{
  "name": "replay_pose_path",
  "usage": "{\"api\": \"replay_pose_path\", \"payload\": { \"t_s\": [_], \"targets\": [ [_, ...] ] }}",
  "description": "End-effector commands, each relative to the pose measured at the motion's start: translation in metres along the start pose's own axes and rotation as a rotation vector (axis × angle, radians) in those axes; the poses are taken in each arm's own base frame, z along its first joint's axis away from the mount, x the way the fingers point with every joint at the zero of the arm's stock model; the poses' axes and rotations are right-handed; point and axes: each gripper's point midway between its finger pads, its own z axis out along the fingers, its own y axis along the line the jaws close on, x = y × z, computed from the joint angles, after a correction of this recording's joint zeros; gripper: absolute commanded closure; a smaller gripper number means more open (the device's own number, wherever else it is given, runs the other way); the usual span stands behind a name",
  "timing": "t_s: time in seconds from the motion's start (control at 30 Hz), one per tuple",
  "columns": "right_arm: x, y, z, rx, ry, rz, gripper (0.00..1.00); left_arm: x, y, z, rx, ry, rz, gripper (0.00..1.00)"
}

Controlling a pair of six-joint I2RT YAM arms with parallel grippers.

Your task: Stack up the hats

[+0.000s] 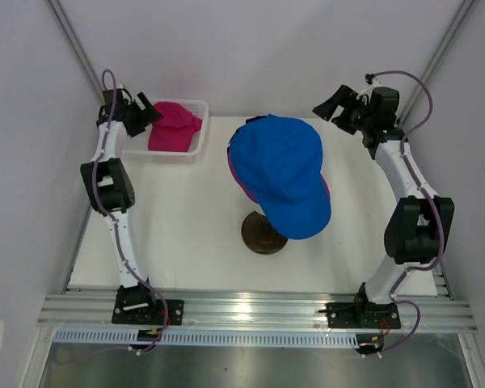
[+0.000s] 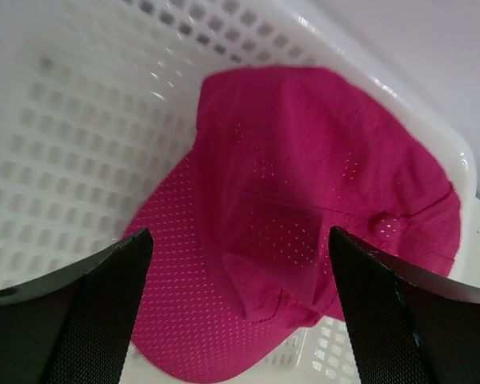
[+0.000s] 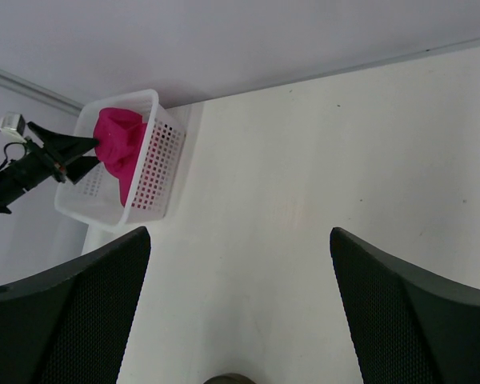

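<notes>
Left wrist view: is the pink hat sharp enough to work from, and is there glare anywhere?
Left wrist: pink hat sharp, its mesh holes showing; basket wall at upper left blurred. Top external: bright glare on the near metal rail. Right wrist: even light, no glare.

Royal blue cap [image 1: 279, 171] crown-up on the stand [image 1: 263, 234], brim facing near edge — magenta 2nd cap [image 1: 235, 176] peeking beneath, 3rd cap [image 2: 304, 216], magenta mesh, crumpled in white basket [image 2: 64, 120]

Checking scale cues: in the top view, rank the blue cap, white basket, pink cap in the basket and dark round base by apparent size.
1. blue cap, raised nearer the camera
2. white basket
3. pink cap
4. dark round base; the blue cap hides part of it, so the last two are unsure
</notes>
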Motion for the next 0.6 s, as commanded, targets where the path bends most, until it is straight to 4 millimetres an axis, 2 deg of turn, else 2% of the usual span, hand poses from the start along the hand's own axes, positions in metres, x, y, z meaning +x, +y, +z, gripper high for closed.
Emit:
{"api": "replay_pose_path", "payload": {
  "t_s": [0.0,0.03,0.13,0.2,0.23,0.3,0.33,0.37,0.43,0.47,0.5,0.53,0.57],
  "targets": [
    [-0.017,0.024,0.007,-0.053,-0.034,-0.042,0.04,-0.010,-0.035,0.004,0.141,-0.013,-0.096,0.07],
    [-0.021,0.027,0.008,-0.056,-0.042,-0.046,0.04,-0.009,-0.038,0.006,0.156,-0.009,-0.107,0.08],
    [-0.018,0.027,0.014,-0.054,-0.028,-0.049,0.04,-0.006,-0.049,0.013,0.215,-0.001,-0.138,0.13],
    [-0.019,0.028,0.016,-0.053,-0.027,-0.051,0.04,-0.007,-0.059,0.014,0.256,-0.009,-0.146,0.25],
    [-0.018,0.028,0.017,-0.054,-0.026,-0.049,0.04,-0.007,-0.068,0.014,0.282,-0.008,-0.145,0.43],
    [-0.017,0.028,0.018,-0.054,-0.026,-0.047,0.04,-0.010,-0.079,0.014,0.316,-0.021,-0.157,0.63],
    [-0.015,0.026,0.020,-0.051,-0.023,-0.045,0.04,-0.011,-0.082,0.013,0.326,-0.022,-0.166,0.77],
    [-0.016,0.027,0.019,-0.050,-0.025,-0.043,0.04,-0.013,-0.093,0.008,0.349,-0.018,-0.197,0.99],
    [-0.017,0.028,0.019,-0.056,-0.031,-0.039,0.04,-0.015,-0.099,0.001,0.370,-0.024,-0.244,0.99],
    [-0.018,0.029,0.018,-0.061,-0.036,-0.041,0.04,-0.036,-0.119,-0.024,0.408,-0.069,-0.280,0.99],
    [-0.016,0.028,0.019,-0.061,-0.038,-0.037,0.04,-0.057,-0.136,-0.041,0.455,-0.147,-0.272,0.99],
    [-0.021,0.030,0.020,-0.075,-0.065,-0.031,0.03,-0.038,-0.131,-0.037,0.429,-0.139,-0.310,0.99],
    [-0.021,0.029,0.021,-0.080,-0.070,-0.023,0.03,-0.060,-0.135,-0.051,0.398,-0.242,-0.338,0.99]
  ]
}}
